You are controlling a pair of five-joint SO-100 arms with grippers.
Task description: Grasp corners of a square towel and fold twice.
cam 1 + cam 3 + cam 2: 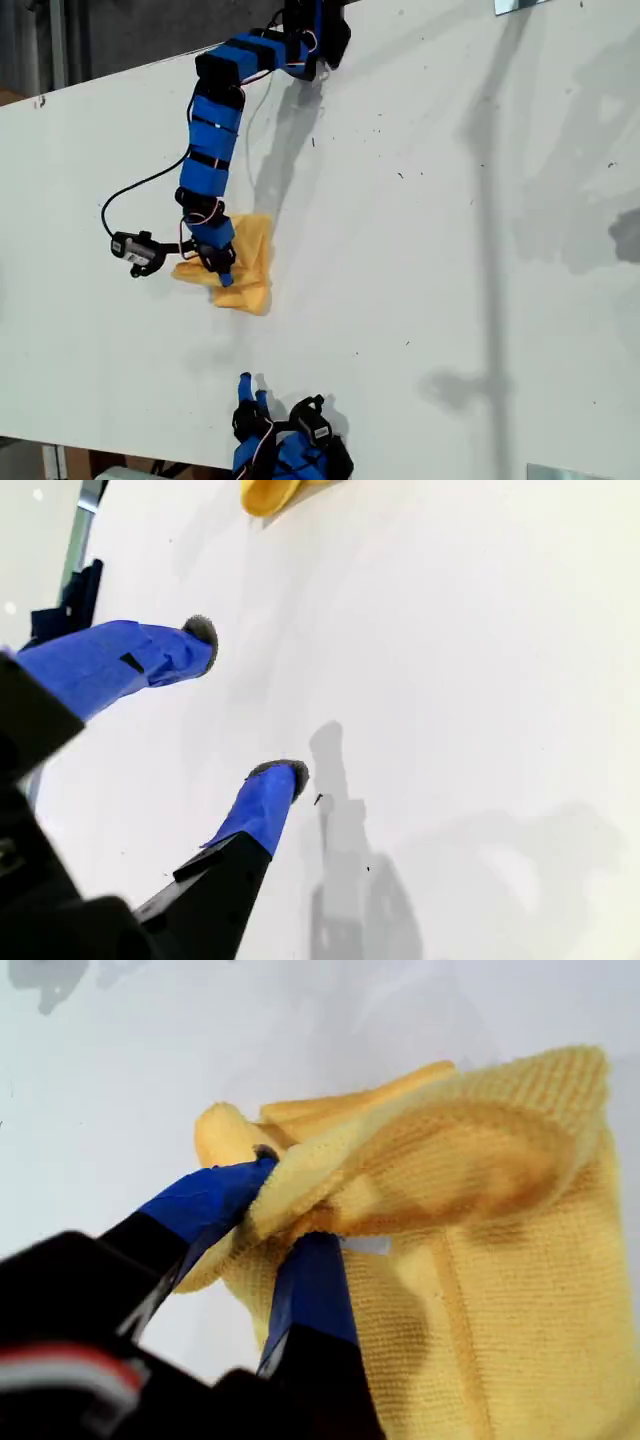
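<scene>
In the exterior view you saw the towel (250,268) lying bunched and partly folded on the white counter (450,250), toward that view's left, with the first arm reaching down onto it from the top edge. That view hid the grip itself behind the arm; the first wrist view showed it plainly: your first pincer (285,1222) was pinching a fold of the yellow terry cloth, its blue-taped fingers (205,1200) pressed against a raised, rolled edge while the rest of the towel spread flat beneath. A small pale patch beside the fingers may have been the tag, but you could not tell for sure. Which of the corners was caught, neither view made clear. Your second pincer (250,705) was spread wide over bare counter, holding nothing, its two blue fingers (265,805) well apart with dark tips. Only the second wrist view showed that gap; in the exterior view that pincer (248,388) sat near the bottom edge, well apart from the towel, too small to read. The second wrist view caught just a yellow sliver of the towel (270,494) at its far edge.
</scene>
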